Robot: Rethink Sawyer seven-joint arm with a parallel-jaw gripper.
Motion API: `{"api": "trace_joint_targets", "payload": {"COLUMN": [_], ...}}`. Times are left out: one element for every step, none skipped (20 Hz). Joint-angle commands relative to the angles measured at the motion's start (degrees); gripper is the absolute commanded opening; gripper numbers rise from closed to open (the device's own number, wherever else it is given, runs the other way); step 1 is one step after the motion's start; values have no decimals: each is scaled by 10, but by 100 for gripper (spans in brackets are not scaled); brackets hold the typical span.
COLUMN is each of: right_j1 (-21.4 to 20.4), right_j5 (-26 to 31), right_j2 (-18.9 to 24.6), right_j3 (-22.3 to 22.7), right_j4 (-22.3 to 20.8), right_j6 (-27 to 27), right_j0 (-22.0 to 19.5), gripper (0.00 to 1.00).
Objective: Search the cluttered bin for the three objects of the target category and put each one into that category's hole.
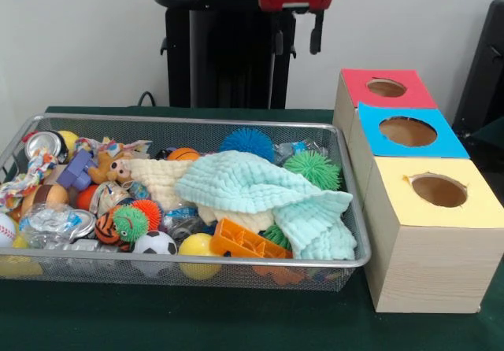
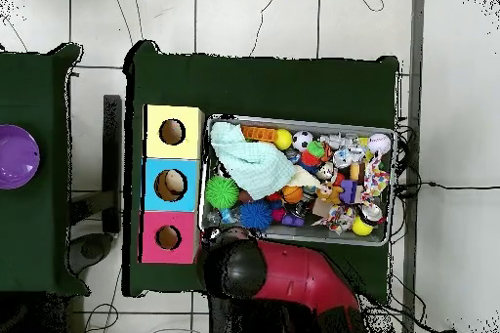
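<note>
Fingers of the gripper [image 1: 298, 32] hang as two dark prongs held apart and empty, high above the far rim of the wire-mesh bin [image 1: 346, 209]; inside the bin a mint-green cloth [image 1: 264, 193] drapes over the clutter, with a blue spiky ball [image 1: 246, 141] and a green spiky ball [image 1: 313, 168] behind it, a soccer ball [image 1: 155, 243] and a yellow ball [image 1: 197, 246] at the near rim, and beside the bin stands the wooden box with a red-topped hole [image 1: 386, 88], a blue-topped hole [image 1: 408, 131] and a yellow-topped hole [image 1: 439, 190]. Seen from overhead, the red arm [image 2: 293, 280] sits just below the bin [image 2: 303, 120] on the green desk [image 2: 264, 80], its fingers hidden, the cloth [image 2: 249, 161] lies at the bin's end next to the box [image 2: 174, 185], and a purple bowl [image 2: 18, 156] rests well apart from the bin, beyond the box.
</note>
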Motion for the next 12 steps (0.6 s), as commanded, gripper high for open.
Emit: {"api": "trace_joint_targets", "payload": {"right_j1": [82, 82, 88, 91, 97, 98, 104, 105, 112, 115, 120, 122], "right_j5": [15, 21, 28, 32, 39, 39, 44, 46, 51, 56, 62, 66], "right_j2": [96, 103, 109, 116, 122, 127, 132, 139, 144, 148, 150, 152], "right_j3": [-87, -90, -98, -103, -111, -110, -116, -114, -121, -124, -131, -135], "right_j4": [-52, -54, -59, -63, -69, -72, -76, -79, -83, -86, -90, -94], "right_j6": [-88, -89, -92, -93, -93, -95, -97, -96, -97, -97, -94, -92], "right_j0": [-55, -59, -66, -69, -75, -81, -87, -92, -97, -100, -102, -104], "gripper": [100, 100, 100, 100, 100, 100, 100, 100, 100, 100, 100, 100]}}
